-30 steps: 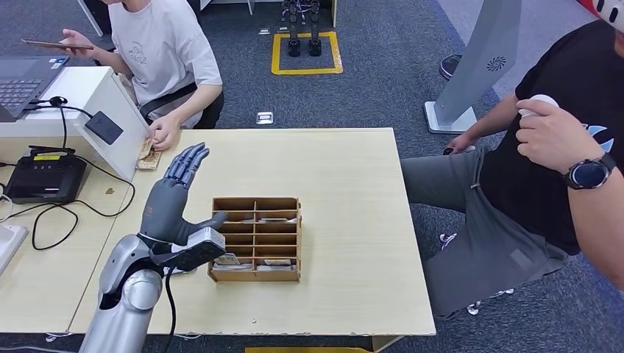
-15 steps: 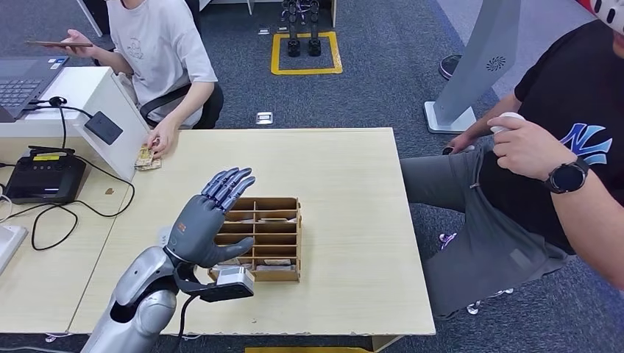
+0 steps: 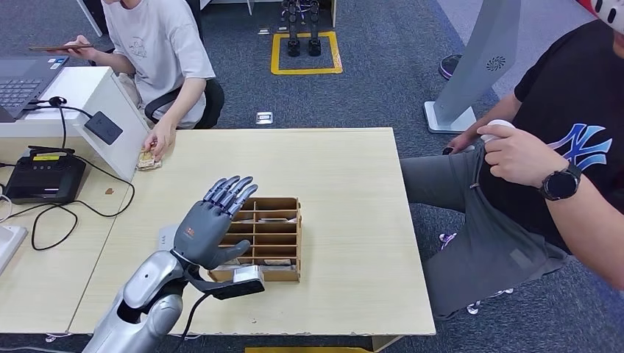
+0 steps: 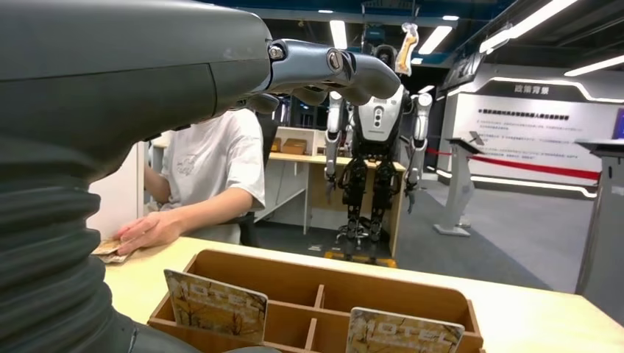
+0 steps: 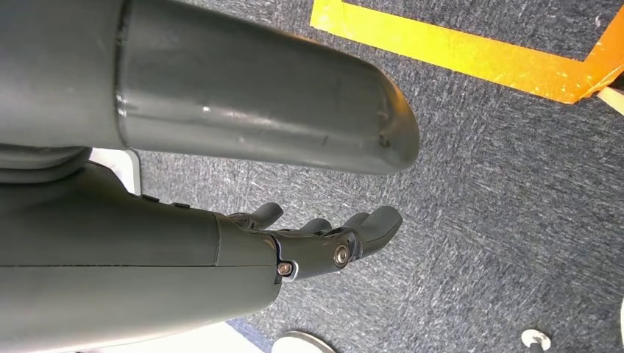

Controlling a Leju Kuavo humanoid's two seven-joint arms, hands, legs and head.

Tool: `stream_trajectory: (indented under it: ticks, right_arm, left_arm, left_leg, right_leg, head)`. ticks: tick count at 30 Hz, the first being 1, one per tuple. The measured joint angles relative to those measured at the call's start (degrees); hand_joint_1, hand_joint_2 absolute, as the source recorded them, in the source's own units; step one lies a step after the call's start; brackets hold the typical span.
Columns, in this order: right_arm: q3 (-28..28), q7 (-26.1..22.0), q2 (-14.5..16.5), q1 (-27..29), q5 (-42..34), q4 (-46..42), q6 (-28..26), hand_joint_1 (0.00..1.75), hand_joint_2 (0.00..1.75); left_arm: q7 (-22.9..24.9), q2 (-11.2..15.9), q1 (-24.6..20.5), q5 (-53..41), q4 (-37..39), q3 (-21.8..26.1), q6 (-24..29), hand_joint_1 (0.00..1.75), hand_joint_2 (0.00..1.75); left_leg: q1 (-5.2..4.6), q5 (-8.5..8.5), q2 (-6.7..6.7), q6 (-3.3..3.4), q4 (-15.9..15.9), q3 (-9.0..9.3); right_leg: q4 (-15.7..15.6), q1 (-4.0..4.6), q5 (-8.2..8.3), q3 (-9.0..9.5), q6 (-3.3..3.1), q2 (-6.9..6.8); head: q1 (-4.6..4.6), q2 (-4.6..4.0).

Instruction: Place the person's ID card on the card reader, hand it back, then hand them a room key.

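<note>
My left hand [image 3: 210,226] hovers open, fingers stretched, over the left end of the wooden key box [image 3: 298,239], holding nothing. In the left wrist view its fingers [image 4: 331,68] reach above the box [image 4: 331,271], where room key cards printed HOTEL [image 4: 215,305] stand in the slots. The ID card [image 3: 146,161] lies at the table's far left corner under the seated person's hand [image 3: 160,140]; the wrist view shows that card [image 4: 107,250] too. A black card reader pad [image 3: 103,126] sits on the white stand. My right hand [image 5: 324,237] hangs over the carpet, open and empty.
A black terminal [image 3: 44,179] with cables and a laptop [image 3: 22,82] stand on the side desk at left. A second person [image 3: 559,154] sits close to the table's right edge. The table's [image 3: 346,184] right half is bare wood.
My left hand has come a little lower and shifted slightly sideways over the key box. The person on the right lowered their hand.
</note>
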Motion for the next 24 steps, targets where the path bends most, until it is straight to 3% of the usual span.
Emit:
stream_trajectory:
  ticks: [24]
  right_arm:
    - [0.0,0.0,0.0,0.0,0.0,0.0,0.0,0.00,0.00]
  left_arm:
    - [0.1,0.1,0.0,-0.1,1.8,0.0,0.0,0.00,1.75]
  left_leg:
    - [0.00,0.00,0.00,0.00,0.0,0.00]
  right_leg:
    - [0.0,0.00,0.00,0.00,0.00,0.00]
  head:
    - [0.00,0.00]
